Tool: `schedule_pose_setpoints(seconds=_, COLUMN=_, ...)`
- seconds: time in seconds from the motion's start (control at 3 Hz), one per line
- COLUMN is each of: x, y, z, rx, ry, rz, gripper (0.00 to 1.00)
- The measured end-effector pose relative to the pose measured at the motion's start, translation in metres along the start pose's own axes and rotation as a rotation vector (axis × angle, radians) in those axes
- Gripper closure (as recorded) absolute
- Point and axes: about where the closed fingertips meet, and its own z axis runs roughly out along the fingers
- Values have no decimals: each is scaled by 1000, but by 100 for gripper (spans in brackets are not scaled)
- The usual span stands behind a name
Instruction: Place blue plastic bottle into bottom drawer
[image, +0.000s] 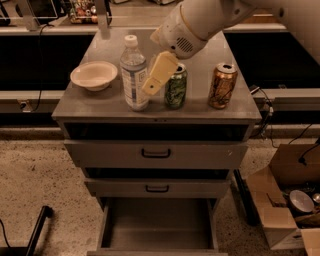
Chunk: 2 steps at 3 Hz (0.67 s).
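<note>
The blue plastic bottle (134, 74), clear with a white cap and pale label, stands upright on the grey cabinet top (100, 105), left of centre. My gripper (154, 80) reaches down from the upper right, its cream finger (159, 73) just right of the bottle's label and in front of the green can (176, 89). The bottom drawer (158, 226) is pulled open below, a shallow grey tray with nothing visible in it.
A pale bowl (94, 75) sits at the left of the top. An orange-brown can (222, 86) stands at the right. Two upper drawers with black handles (156, 153) are closed. A cardboard box (280, 200) sits on the floor at right.
</note>
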Motion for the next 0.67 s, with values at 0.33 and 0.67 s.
schedule_pose_setpoints(seconds=0.33, x=-2, y=-17, z=15, rx=107, ry=-24, rz=41, gripper=0)
schedule_pose_setpoints(seconds=0.67, x=-1, y=-26, z=29, rx=213, ry=-46, rz=96, gripper=0)
